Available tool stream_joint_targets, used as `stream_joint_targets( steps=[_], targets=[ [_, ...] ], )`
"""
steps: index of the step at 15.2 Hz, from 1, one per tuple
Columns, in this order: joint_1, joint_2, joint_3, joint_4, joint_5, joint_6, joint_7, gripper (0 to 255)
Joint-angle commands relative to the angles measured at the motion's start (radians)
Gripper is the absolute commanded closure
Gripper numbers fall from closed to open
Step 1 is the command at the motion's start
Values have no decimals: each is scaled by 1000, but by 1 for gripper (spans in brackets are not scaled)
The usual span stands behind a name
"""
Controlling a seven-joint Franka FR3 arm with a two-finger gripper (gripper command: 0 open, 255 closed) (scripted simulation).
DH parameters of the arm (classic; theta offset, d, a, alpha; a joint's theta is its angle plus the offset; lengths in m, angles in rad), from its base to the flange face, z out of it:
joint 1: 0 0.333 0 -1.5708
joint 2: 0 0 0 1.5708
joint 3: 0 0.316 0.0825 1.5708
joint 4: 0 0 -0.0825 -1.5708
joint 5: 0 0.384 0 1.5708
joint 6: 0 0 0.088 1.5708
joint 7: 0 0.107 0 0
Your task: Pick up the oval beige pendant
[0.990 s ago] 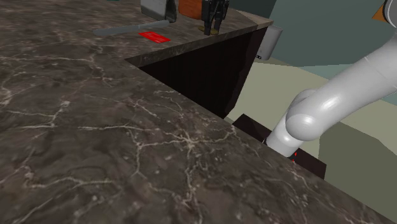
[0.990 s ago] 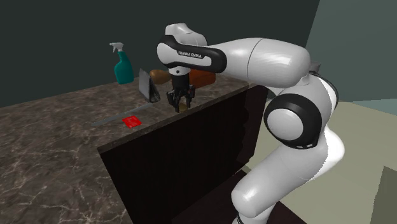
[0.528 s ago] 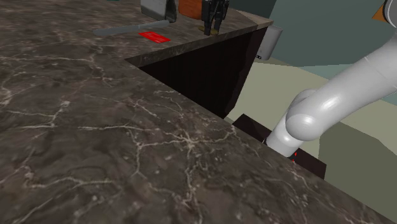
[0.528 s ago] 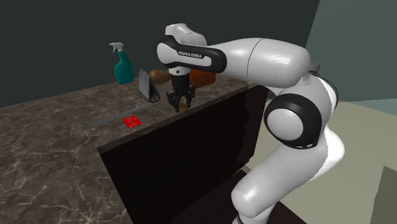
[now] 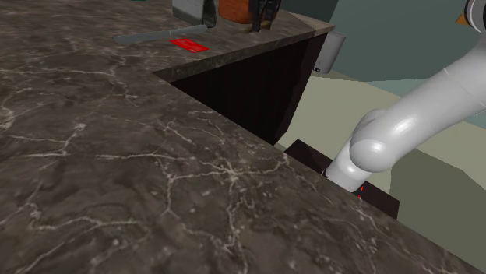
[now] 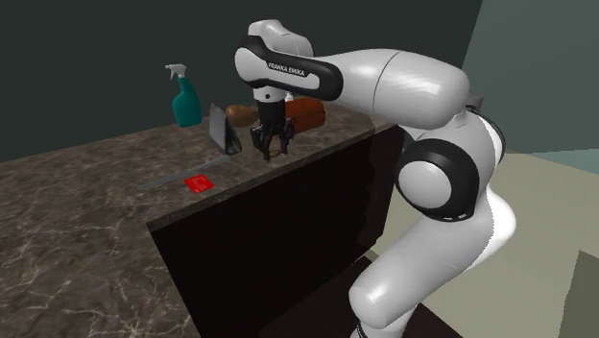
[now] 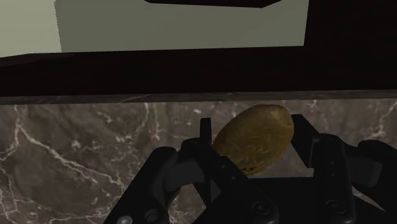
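Hand (image 6: 272, 153) clasping tan oval pendant (image 7: 254, 139), teal spray bottle (image 6: 184, 98), red card (image 6: 199, 182) nearby

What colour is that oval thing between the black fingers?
Mottled golden-brown oval pendant, clearest in wrist view.

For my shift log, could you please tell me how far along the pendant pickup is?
Done: the pincer is shut on the tan oval pendant. In hand: it hangs low over the marble counter. Left: raising it well clear.
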Motion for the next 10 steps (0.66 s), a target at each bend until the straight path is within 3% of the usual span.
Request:
stream_joint_targets(
  steps=[1,10],
  targets=[
    [-1,11,-1,39,-1,-29,-1,255],
    [-1,55,0,184,-3,-129,1,255]
  ],
)
